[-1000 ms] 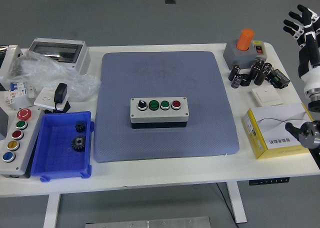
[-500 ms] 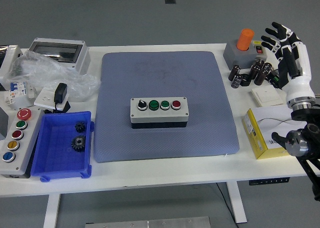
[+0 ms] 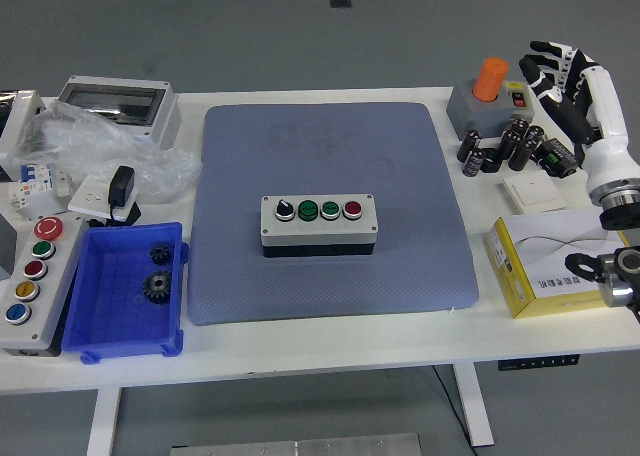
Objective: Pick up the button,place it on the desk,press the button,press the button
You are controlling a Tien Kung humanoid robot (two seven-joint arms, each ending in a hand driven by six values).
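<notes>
A grey button box (image 3: pixel 319 222) with a black knob, two green buttons and a red button lies in the middle of the blue mat (image 3: pixel 330 166). A grey base with an orange button (image 3: pixel 489 79) stands at the back right. My right hand (image 3: pixel 560 81) hovers above the table's back right corner, just right of the orange button, with its fingers spread and holding nothing. My left arm is out of view.
A long box of coloured buttons (image 3: pixel 30 276) lies at the left edge beside a blue bin (image 3: pixel 125 291) holding two gears. A yellow box (image 3: pixel 545 261), black capacitors (image 3: pixel 500 148) and a white switch plate (image 3: pixel 532 191) sit at the right. A clear-lidded enclosure (image 3: pixel 115 101) stands back left.
My right hand dropped from the upper right corner towards the table, then shifted slightly up and right, staying open near the orange button. The button box has not moved.
</notes>
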